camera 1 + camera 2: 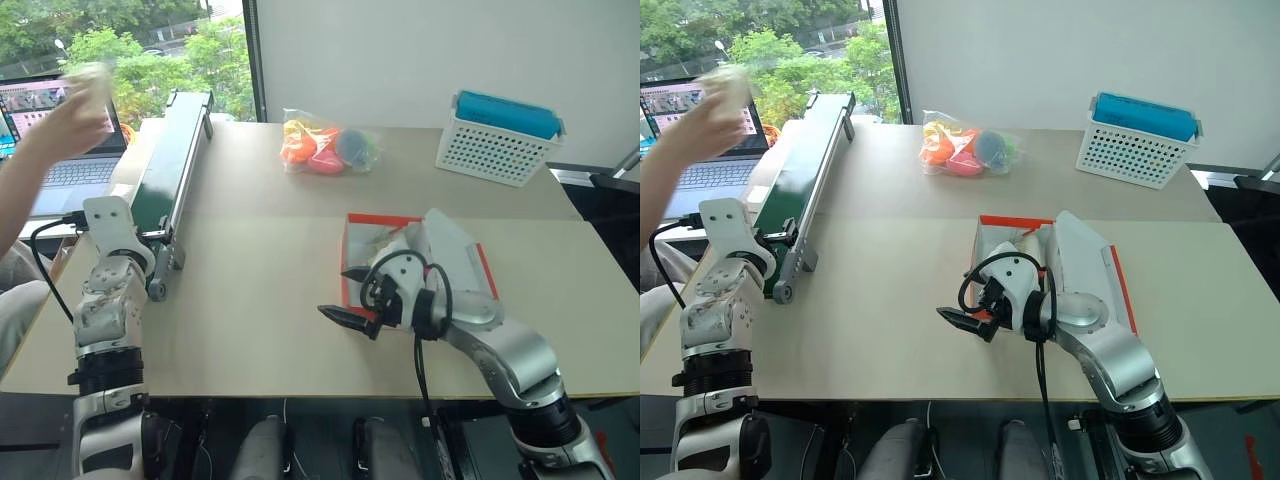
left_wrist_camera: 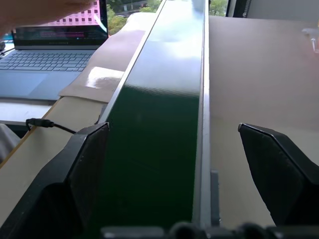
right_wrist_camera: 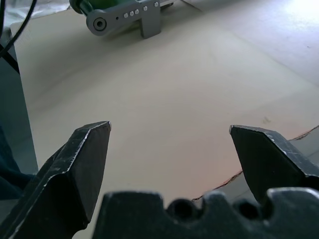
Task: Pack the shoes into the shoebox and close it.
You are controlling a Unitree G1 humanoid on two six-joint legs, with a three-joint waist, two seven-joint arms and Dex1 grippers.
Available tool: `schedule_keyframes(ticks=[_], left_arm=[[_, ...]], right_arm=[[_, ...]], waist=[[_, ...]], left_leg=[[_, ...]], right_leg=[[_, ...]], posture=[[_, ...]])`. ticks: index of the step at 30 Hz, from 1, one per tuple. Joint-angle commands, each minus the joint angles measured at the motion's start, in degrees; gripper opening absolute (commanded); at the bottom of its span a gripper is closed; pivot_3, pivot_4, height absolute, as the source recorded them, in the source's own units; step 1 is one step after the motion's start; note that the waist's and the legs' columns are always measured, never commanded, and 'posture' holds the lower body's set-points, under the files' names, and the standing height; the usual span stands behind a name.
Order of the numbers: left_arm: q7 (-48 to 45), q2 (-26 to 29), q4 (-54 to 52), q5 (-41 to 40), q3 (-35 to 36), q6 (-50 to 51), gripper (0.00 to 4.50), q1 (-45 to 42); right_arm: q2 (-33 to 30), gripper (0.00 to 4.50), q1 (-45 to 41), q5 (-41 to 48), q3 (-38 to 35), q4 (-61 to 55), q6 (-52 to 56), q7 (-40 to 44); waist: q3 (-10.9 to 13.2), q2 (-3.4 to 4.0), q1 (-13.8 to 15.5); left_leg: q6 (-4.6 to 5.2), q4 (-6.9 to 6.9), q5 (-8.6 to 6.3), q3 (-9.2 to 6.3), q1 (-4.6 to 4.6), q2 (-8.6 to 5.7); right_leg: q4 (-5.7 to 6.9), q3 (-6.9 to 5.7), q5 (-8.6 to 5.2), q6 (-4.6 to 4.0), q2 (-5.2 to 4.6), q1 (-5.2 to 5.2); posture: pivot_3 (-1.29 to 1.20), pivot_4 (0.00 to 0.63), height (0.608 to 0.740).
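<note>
The right claw (image 1: 352, 296) is held spread and empty over the smooth tan table (image 1: 250, 310), its black wedge-shaped fingers (image 3: 82, 164) wide apart. Just behind it the red-orange cardboard shoebox (image 1: 372, 222) is seen, white inside, with something pale and crumpled lying in it (partly hidden by the arm) and its white-lined lid (image 1: 455, 255) raised. The left claw (image 2: 174, 164) is likewise spread, with a long glossy dark-green conveyor (image 1: 175, 160) straight ahead between its fingers. Farther beyond are a clear bag of coloured toys (image 1: 328, 148) and a white lattice basket (image 1: 495, 150) holding something blue. A person's hand (image 1: 75, 115) is raised near a laptop (image 1: 70, 170).
</note>
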Motion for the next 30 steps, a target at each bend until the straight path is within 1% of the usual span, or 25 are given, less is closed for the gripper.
schedule_keyframes(ticks=[1, 5, 10, 16, 20, 23, 30], left_arm=[[-0.03, 1.47, -0.06, 0.37, 0.46, -0.16, 4.44, -0.86], [0.09, 1.61, 0.95, 0.39, 0.38, -0.22, 4.44, -1.13], [-1.01, 2.16, 2.31, 0.96, -1.18, 0.45, 4.44, -1.5], [-1.5, 2.23, 3.95, 0.89, -1.49, -0.37, 4.44, -2.44], [-1.72, 2.04, 4.51, 0.9, -1.71, -0.61, 4.44, -2.69], [-2.11, 1.93, 4.76, 0.98, -2.17, -0.62, 4.44, -2.77], [-2.17, 2.15, 5.78, 1.08, -2.23, -1.1, 4.44, -3.32]], right_arm=[[0.24, 4.5, -1.71, -3.33, 0.57, 2.1, -2.69, -1.84], [1.15, 4.5, -1.88, -3.99, 0.46, 2.93, -2.0, -2.55], [3.53, 4.5, -0.69, -0.88, -0.75, 0.51, -1.36, -1.25], [2.1, 4.5, 1.4, -2.66, 1.02, 0.12, -6.28, 1.48], [0.81, 4.5, 2.77, -1.45, 1.57, -1.57, -10.03, 5.33], [-0.48, 4.5, 2.59, -2.08, 1.96, -0.74, -11.85, 7.52], [-1.04, 4.5, 1.58, -2.87, 2.01, 1.18, -13.43, 9.25]], waist=[[0.0, 0.0, -0.02], [0.0, 0.0, -0.02], [-0.01, -0.01, -0.05], [-0.02, -0.04, 0.0], [-0.02, -0.04, -0.05], [-0.03, -0.04, -0.05], [-0.03, -0.05, -0.03]], left_leg=[[-0.02, 0.0, 0.01, 0.01, 0.0, 0.0], [-0.04, -0.03, 0.02, 0.01, 0.0, 0.01], [-0.02, -0.02, 0.01, 0.01, 0.0, 0.01], [0.03, 0.0, -0.02, 0.01, 0.0, -0.01], [0.05, -0.02, -0.03, -0.01, 0.0, 0.01], [0.04, 0.0, -0.02, 0.0, 0.0, 0.0], [0.11, 0.02, -0.07, -0.01, 0.0, 0.0]], right_leg=[[0.01, 0.0, 0.0, 0.0, 0.0, -0.01], [0.01, 0.0, 0.0, 0.0, 0.0, -0.02], [0.02, 0.0, 0.0, 0.0, 0.0, -0.02], [0.01, 0.0, 0.0, 0.0, 0.0, 0.0], [0.03, -0.02, 0.0, 0.0, 0.01, -0.01], [0.02, -0.01, 0.0, 0.0, 0.01, 0.0], [0.04, -0.02, 0.0, 0.0, 0.01, 0.0]], posture=[[0.0, 0.15, 0.699], [0.0, 0.15, 0.699], [0.0, 0.15, 0.699], [0.0, 0.15, 0.699], [0.0, 0.15, 0.699], [0.0, 0.15, 0.699], [0.0, 0.15, 0.699]])
